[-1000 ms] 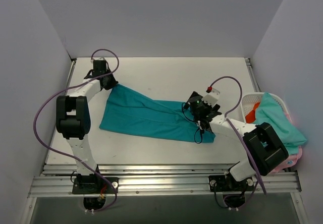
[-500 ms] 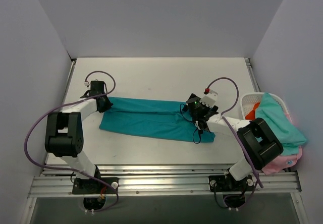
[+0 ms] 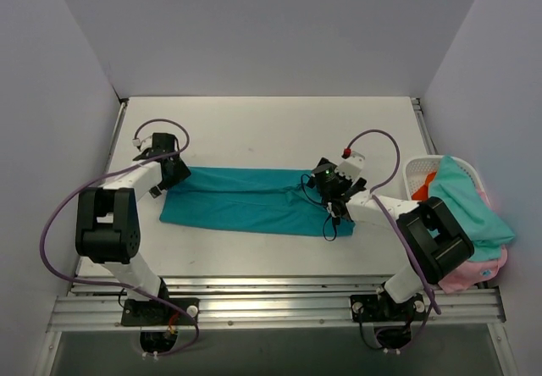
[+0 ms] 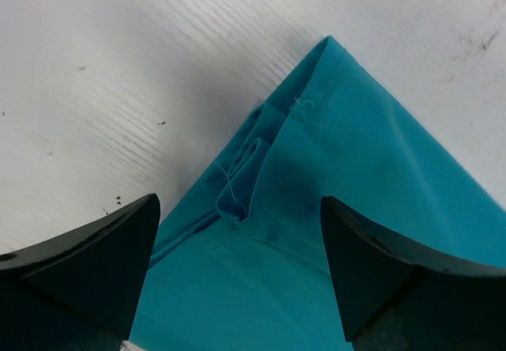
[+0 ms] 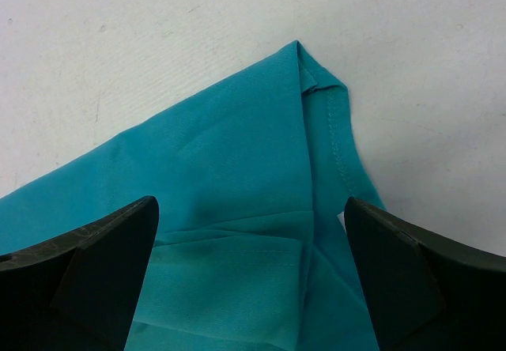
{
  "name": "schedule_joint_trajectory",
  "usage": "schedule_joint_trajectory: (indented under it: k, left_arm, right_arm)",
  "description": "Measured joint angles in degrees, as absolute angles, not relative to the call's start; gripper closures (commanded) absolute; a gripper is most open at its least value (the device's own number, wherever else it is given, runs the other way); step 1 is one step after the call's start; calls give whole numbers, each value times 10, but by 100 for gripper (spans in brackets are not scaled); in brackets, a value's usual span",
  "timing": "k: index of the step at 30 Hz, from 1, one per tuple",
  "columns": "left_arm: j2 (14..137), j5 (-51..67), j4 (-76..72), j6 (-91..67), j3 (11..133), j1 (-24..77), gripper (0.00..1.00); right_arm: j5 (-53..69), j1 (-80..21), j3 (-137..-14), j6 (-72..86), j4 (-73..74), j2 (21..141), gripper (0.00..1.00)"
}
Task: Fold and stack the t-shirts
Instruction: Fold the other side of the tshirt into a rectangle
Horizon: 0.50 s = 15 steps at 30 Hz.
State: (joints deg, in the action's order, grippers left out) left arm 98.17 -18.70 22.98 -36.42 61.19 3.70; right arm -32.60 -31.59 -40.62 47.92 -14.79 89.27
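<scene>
A deep teal t-shirt (image 3: 254, 202) lies on the white table, folded into a long narrow band running left to right. My left gripper (image 3: 163, 181) hovers over its left end with jaws open. Between its fingertips (image 4: 95, 264) only a bunched corner of the cloth (image 4: 316, 177) shows, with nothing gripped. My right gripper (image 3: 334, 196) stands open above the right end. There the hemmed edge and a fold of the teal shirt (image 5: 237, 177) lie flat between its fingers (image 5: 419, 272). More t-shirts, pale aqua (image 3: 464, 205), pink (image 3: 484, 271) and orange-red (image 3: 426, 186), hang in and over the basket.
A white lattice basket (image 3: 417, 171) stands at the table's right edge, beside the right arm. Grey walls close in the left, back and right sides. Purple cables loop off both arms. An aluminium rail (image 3: 271, 295) runs along the near edge.
The left gripper brought the shirt's left end forward and down onto the lower layer, then opened and let it go. The right gripper has stayed open over the right end.
</scene>
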Motion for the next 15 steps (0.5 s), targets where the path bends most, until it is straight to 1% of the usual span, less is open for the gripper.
schedule_joint_trajectory:
  k: [6, 9, 13, 15]
  left_arm:
    - [963, -215, 260, -392, 607, 38, 6]
    - [896, -225, 274, -399, 594, 39, 6]
    - [791, -223, 268, -399, 596, 40, 6]
    - [766, -221, 268, -399, 606, 40, 6]
  right_arm:
    - [-335, -316, -408, 485, -134, 893, 0]
    - [-337, -317, -408, 492, -117, 883, 0]
    - [-333, -324, -407, 504, -100, 841, 0]
    - [-328, -329, -405, 512, -99, 821, 0]
